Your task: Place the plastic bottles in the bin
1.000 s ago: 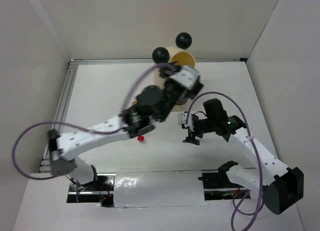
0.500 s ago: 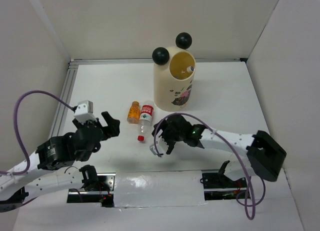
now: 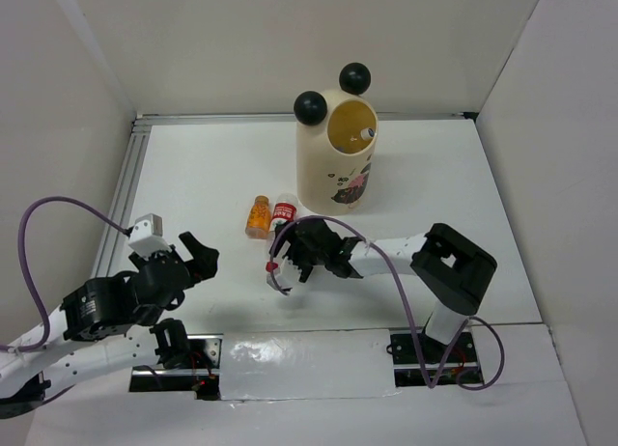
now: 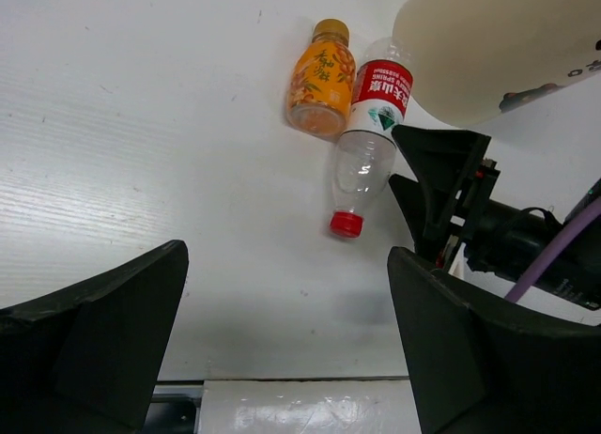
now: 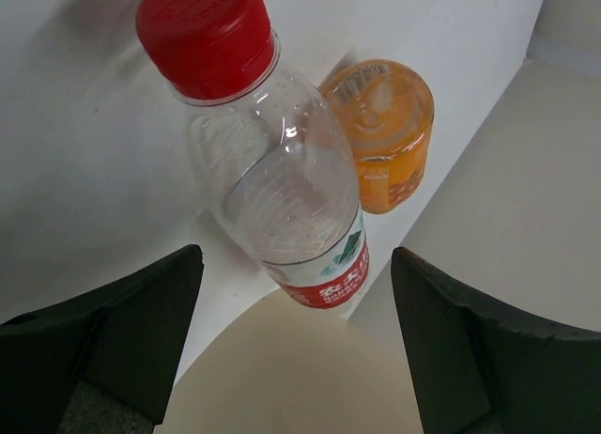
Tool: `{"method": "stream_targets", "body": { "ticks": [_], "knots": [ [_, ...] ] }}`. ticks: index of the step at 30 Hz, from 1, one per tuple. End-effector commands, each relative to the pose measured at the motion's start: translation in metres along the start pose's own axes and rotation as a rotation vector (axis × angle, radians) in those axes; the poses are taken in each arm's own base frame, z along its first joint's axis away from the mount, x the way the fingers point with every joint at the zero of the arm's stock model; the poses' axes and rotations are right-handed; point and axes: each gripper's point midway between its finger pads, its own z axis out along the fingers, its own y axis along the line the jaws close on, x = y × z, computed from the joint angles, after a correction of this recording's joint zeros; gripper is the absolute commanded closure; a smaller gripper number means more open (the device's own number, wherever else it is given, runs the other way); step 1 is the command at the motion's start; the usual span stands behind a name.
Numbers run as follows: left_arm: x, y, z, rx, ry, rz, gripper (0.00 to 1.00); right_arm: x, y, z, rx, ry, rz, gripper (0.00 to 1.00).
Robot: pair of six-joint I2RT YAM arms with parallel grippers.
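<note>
Both pairs of jaws stand wide apart and hold nothing. The bin [image 3: 333,176] stands upright beyond the right gripper [image 5: 293,255], with one bottle [image 3: 365,134] showing inside it. Just ahead of that gripper's fingers the red-capped bottle [image 5: 277,180] lies on the table [image 3: 454,176], cap end nearest, with the orange bottle [image 5: 380,133] right beside it. The left gripper [image 4: 286,255] is well apart from both.

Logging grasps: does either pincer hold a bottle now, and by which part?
Nothing is held. The right pincer is open over the red-capped bottle; the left pincer is open and empty.
</note>
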Motion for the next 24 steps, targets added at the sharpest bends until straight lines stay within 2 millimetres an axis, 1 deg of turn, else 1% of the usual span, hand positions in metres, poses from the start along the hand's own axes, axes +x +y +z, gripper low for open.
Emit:
{"method": "stream_targets", "body": {
  "ticks": [1, 3, 4, 5, 7, 9, 10, 11, 12, 13, 14, 16, 17, 18, 19, 20, 21, 22, 23, 24],
  "knots": [
    [-0.002, 0.002, 0.000, 0.007, -0.016, -0.030, 0.00, -0.002, -0.038, 0.012, 0.109, 0.011, -0.069, 0.12],
    [-0.003, 0.001, 0.000, 0.012, -0.018, -0.028, 0.00, -0.001, -0.038, 0.019, 0.108, 0.010, -0.069, 0.12],
    [-0.004, 0.001, -0.001, 0.017, -0.021, -0.035, 0.00, -0.006, -0.033, 0.028, 0.090, 0.000, -0.083, 0.12],
    [-0.004, 0.001, -0.001, 0.017, -0.021, -0.035, 0.00, -0.006, -0.031, 0.031, 0.088, 0.000, -0.083, 0.12],
    [0.000, 0.002, 0.000, 0.016, -0.009, -0.017, 0.00, -0.005, -0.031, 0.041, 0.079, 0.000, -0.106, 0.12],
    [0.002, 0.001, -0.001, 0.022, 0.002, -0.017, 0.00, -0.010, -0.032, 0.045, 0.070, -0.027, -0.118, 0.12],
    [0.006, 0.002, -0.001, 0.027, 0.013, -0.027, 0.00, -0.012, -0.029, 0.049, 0.046, -0.040, -0.127, 0.12],
    [0.006, 0.002, -0.001, 0.027, 0.014, -0.028, 0.00, -0.016, -0.020, 0.053, 0.018, -0.067, -0.139, 0.12],
    [0.005, 0.002, -0.002, 0.033, 0.011, -0.034, 0.00, -0.013, -0.022, 0.053, 0.019, -0.071, -0.141, 0.12],
    [0.007, 0.006, -0.001, 0.029, 0.013, -0.030, 0.00, -0.016, -0.016, 0.056, -0.008, -0.088, -0.154, 0.12],
    [0.007, 0.006, -0.001, 0.029, 0.013, -0.030, 0.00, -0.018, -0.014, 0.056, -0.023, -0.103, -0.152, 0.15],
    [0.005, 0.006, -0.003, 0.036, 0.010, -0.038, 0.00, -0.020, -0.004, 0.058, -0.102, -0.125, -0.150, 0.22],
    [0.005, 0.006, -0.003, 0.036, 0.010, -0.038, 0.00, -0.018, 0.001, 0.057, -0.134, -0.136, -0.145, 0.25],
    [0.005, 0.006, -0.003, 0.036, 0.010, -0.038, 0.00, -0.027, 0.008, 0.056, -0.169, -0.188, -0.150, 0.32],
    [0.004, 0.007, -0.002, 0.032, 0.001, -0.027, 0.00, -0.026, 0.022, 0.053, -0.220, -0.204, -0.130, 0.36],
    [0.004, 0.007, -0.002, 0.032, 0.001, -0.027, 0.00, -0.028, 0.018, 0.048, -0.215, -0.216, -0.142, 0.40],
    [0.005, 0.006, -0.001, 0.034, 0.000, -0.030, 0.00, -0.033, 0.023, 0.041, -0.229, -0.259, -0.133, 0.48],
    [0.005, 0.006, -0.001, 0.034, 0.000, -0.030, 0.00, -0.033, 0.023, 0.041, -0.230, -0.260, -0.133, 0.53],
    [0.008, 0.008, 0.001, 0.029, 0.002, -0.013, 0.00, -0.041, 0.022, 0.033, -0.229, -0.298, -0.126, 0.57],
    [0.006, 0.002, 0.002, 0.043, -0.004, -0.021, 0.00, -0.042, 0.018, 0.027, -0.222, -0.315, -0.116, 0.60]
  ]
}}
